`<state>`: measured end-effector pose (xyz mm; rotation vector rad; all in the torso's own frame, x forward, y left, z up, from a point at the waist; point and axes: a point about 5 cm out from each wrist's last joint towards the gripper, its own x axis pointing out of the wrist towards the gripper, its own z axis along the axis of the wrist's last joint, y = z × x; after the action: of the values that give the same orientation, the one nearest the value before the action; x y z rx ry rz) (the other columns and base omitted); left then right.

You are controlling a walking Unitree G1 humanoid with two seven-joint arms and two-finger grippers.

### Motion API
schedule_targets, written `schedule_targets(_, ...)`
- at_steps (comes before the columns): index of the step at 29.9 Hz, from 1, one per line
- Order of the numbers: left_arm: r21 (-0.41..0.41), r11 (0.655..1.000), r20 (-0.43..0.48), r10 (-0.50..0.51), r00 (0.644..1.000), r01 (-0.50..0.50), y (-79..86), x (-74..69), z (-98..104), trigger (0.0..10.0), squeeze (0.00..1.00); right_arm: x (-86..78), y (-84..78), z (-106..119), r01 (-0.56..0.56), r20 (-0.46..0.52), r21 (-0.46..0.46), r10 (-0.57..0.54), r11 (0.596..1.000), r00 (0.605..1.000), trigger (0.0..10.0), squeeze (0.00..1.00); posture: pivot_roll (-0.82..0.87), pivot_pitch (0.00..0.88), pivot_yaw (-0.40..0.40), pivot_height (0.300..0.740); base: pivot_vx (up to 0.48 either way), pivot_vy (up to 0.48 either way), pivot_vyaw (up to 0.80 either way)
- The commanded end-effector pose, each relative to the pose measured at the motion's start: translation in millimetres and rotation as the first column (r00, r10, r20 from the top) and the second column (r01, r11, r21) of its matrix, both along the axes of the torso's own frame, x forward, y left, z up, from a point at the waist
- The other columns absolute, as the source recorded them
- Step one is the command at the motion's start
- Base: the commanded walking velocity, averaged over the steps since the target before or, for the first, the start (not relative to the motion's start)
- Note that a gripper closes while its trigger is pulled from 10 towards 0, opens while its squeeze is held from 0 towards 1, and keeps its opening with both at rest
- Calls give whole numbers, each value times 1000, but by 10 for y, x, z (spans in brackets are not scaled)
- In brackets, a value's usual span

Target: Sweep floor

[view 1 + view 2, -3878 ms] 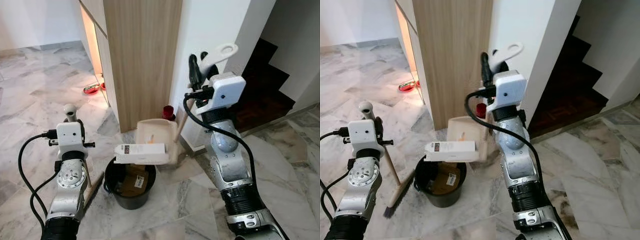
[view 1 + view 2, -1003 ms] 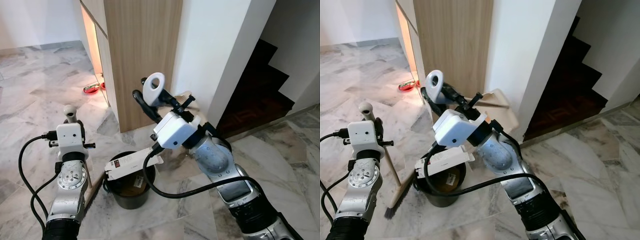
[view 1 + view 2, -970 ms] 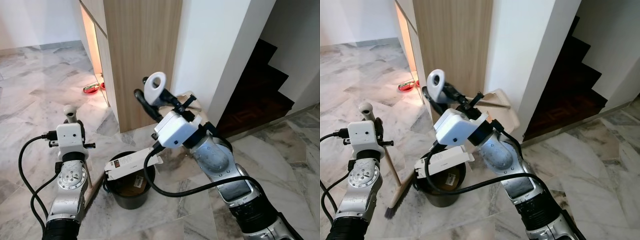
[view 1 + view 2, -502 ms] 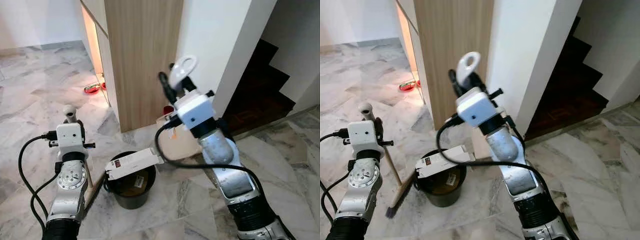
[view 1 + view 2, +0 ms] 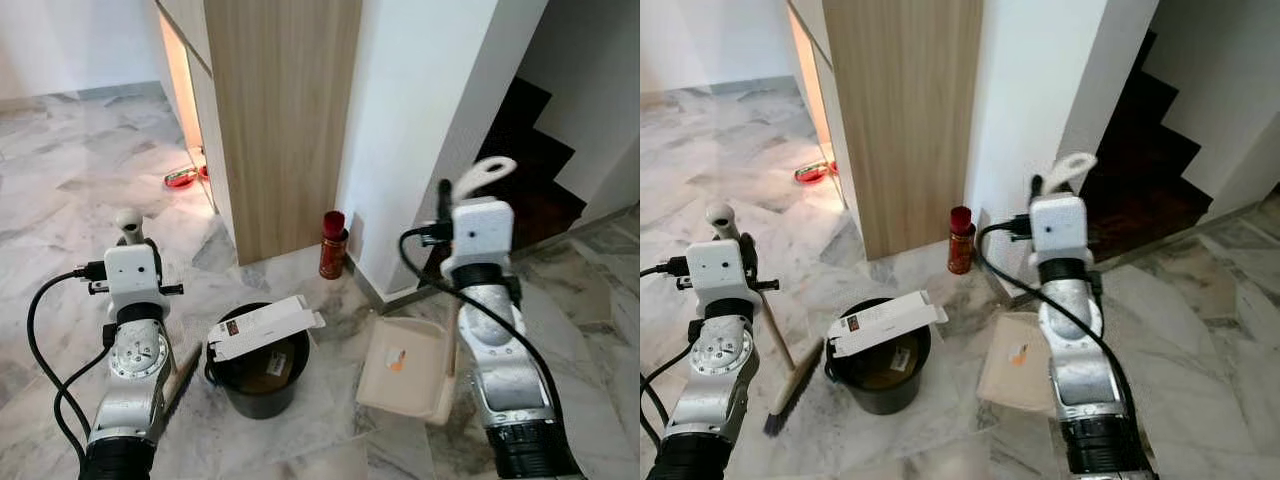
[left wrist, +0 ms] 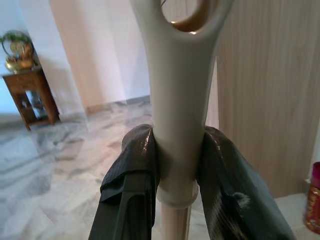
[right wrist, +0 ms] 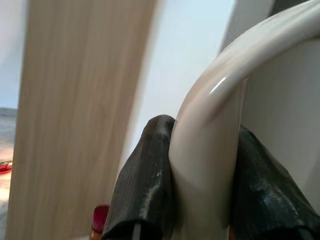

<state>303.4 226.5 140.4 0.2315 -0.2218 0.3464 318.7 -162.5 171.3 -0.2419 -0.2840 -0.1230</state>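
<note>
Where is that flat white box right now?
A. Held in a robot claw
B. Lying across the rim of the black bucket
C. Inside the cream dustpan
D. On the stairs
B: the white box lies across the top of the black bucket, apart from the dustpan held off the floor beside it.
</note>
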Motion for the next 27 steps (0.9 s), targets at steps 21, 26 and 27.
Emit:
schedule_targets(21,163,980,288,-160,944,117,-123,134,1032,10000,0,-258,-255,-1114,164,-320,137,-113,977,941,10000,0,61,0,-69,740,0,0,0)
schedule_targets(26,87,981,283,-193,939,175,-168,158,1044,10000,0,-253,-248,-1127,162,-311,142,-112,977,944,10000,0,59,0,-65,740,0,0,0)
schedule_targets(27,77,981,285,-191,939,177,-166,158,1045,10000,0,-254,-247,-1128,163,-310,142,-112,976,944,10000,0,61,0,-65,740,0,0,0)
